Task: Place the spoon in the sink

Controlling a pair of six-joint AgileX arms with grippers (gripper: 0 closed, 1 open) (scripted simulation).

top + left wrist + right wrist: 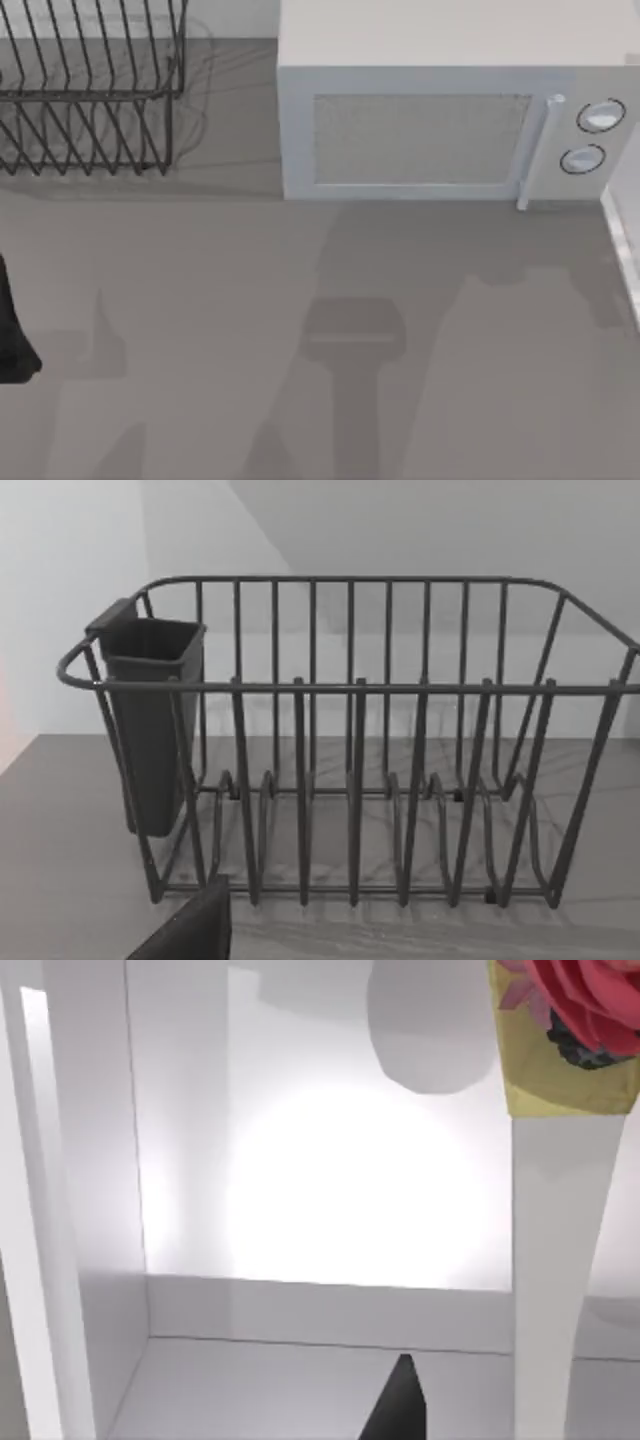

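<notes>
While my left arm (12,330) sat at the surface's (200,300) left edge, cut off, its claw faced a wire rack (350,780) with a dark cup (150,720); I could not tell either claw's state or the spoon's place.

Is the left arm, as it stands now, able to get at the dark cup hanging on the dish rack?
Probably yes. The left arm sits at the table's left edge, its wrist camera faces the dish rack, and nothing stands before the dark cup on the rack's end.
</notes>
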